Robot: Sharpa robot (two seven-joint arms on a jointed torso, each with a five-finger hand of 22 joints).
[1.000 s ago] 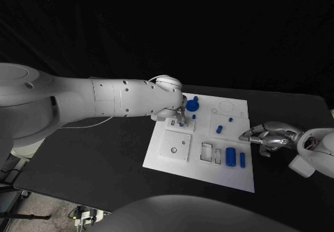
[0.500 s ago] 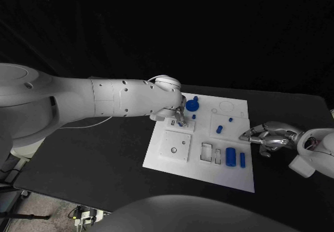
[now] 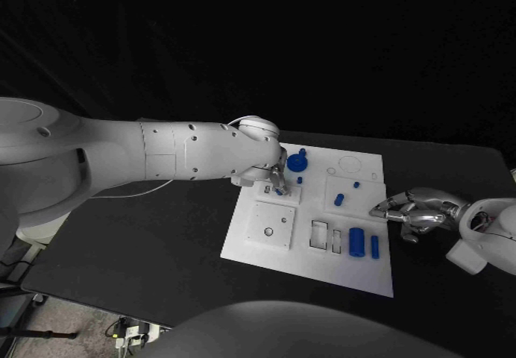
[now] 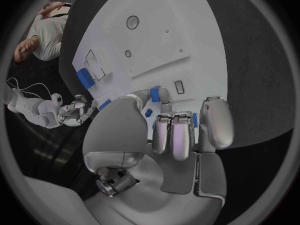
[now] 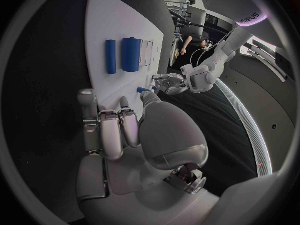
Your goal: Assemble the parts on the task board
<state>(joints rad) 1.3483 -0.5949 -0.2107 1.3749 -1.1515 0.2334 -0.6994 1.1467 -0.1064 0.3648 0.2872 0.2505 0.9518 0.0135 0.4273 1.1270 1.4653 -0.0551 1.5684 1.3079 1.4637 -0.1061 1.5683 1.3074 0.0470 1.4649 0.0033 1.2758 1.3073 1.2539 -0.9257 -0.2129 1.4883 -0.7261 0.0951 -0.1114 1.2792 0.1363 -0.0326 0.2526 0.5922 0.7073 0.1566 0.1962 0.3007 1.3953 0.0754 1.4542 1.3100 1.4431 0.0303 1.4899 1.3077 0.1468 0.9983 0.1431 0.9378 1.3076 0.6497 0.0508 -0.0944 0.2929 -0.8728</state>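
I am reading the head view from the lower edge upward. Nearest, at the lower middle of the frame, the task board (image 3: 312,257) is lying flat on the black table (image 3: 140,253). On its lower right portion two blue cylinders (image 3: 364,242) are lying side by side — long axes running roughly up the frame, the thicker one on the left.

Just right of the board's right edge, my right hand (image 3: 417,211) is hovering with its fingers curled inward; I am seeing nothing held in them, in the head view or in the right wrist view (image 5: 134,130). The cylinders are lying below and left of that hand in the frame, near it but apart, so I judge the right hand the nearer one for picking them up.

Further up, a short blue peg (image 3: 338,199) is standing at mid-board. At the upper left of the board, my left hand (image 3: 277,181) is sitting over a small oblong block (image 3: 277,192). The fingertips are close together over a small blue piece (image 4: 155,94), visible in the left wrist view — I cannot tell whether they are gripping it or only touching it.

Farthest, near the board's upper edge, a blue knob-shaped part (image 3: 298,161) is standing just beside the left wrist.
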